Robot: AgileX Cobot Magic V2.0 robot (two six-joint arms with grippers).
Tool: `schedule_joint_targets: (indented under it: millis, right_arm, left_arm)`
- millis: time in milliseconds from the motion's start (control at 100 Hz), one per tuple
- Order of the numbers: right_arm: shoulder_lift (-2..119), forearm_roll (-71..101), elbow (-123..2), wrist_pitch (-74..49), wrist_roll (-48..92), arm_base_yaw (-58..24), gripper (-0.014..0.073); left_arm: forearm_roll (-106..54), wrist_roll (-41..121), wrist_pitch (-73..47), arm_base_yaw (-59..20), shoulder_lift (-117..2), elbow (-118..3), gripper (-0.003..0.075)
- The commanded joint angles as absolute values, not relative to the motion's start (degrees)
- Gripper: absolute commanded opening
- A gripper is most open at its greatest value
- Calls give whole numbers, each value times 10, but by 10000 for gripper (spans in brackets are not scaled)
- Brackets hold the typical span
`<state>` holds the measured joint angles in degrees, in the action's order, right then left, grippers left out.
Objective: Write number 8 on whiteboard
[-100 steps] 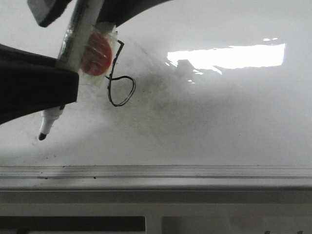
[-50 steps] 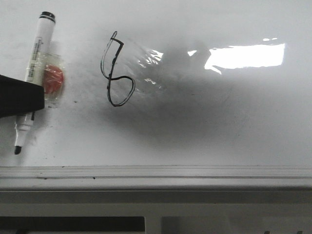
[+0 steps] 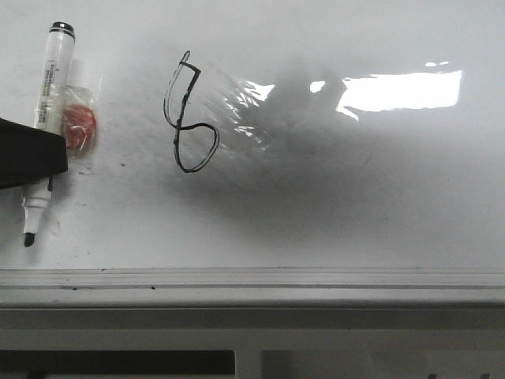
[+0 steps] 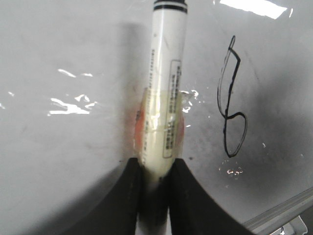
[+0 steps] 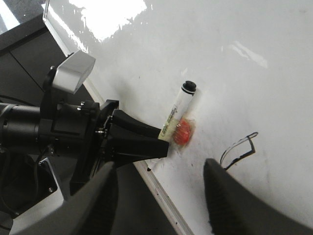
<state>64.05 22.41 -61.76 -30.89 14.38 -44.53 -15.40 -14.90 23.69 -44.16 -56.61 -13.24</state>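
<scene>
While the left gripper (image 4: 155, 178) clamps the marker (image 3: 47, 118) (orange disc (image 3: 79, 126) taped to its barrel), tip near the rim | number 8 (image 3: 188, 114) drawn on the whiteboard (image 3: 355, 205), right of the marker, apart | right gripper (image 5: 159, 196) fingers spread, holding nothing

The number 8 (image 3: 188, 114) is a thin black hand-drawn figure on the whiteboard (image 3: 355, 205), toward ten o'clock of the front view. Its upper loop is narrow and angular, its lower loop rounder. The whiteboard is glossy white with grey smudges, bright glare at two o'clock, and a pale grey rim along six o'clock.
</scene>
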Motion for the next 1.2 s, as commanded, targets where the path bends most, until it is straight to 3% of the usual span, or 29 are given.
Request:
schedule_joint_targets:
  millis: [0, 160, 250, 340, 450, 550, 670, 960, 1190]
  right_arm:
    - [626, 229, -635, -279, 145, -442, 332]
    - [626, 229, -635, -282, 145, -442, 332]
    - [626, 221, -635, -287, 145, -442, 311]
    - [622, 205, -634, -299, 145, -442, 178]
    - [599, 189, -620, -303, 145, -442, -75]
    - [561, 179, -588, -289, 145, -442, -63]
    - [496, 155, -524, -265, 145, -442, -63]
    - [242, 126, -293, -116, 146, -442, -63]
    - [47, 110, -160, -113, 147, -442, -63]
  left_arm:
    - [-168, -155, 286, -443, -562, -149, 83]
    - [-168, -155, 292, -443, -562, -149, 376]
    - [-168, -155, 292, -443, -558, -149, 433]
    - [-168, -155, 293, -443, -544, -149, 421]
    - [-162, -155, 289, -443, -503, -149, 384]
    - [-143, -155, 277, -443, -445, -149, 251]
    - [-109, -153, 250, -443, -370, -142, -23]
    - [-78, -144, 102, -443, -187, -95, -20]
    - [-37, -144, 17, -443, -85, -76, -20]
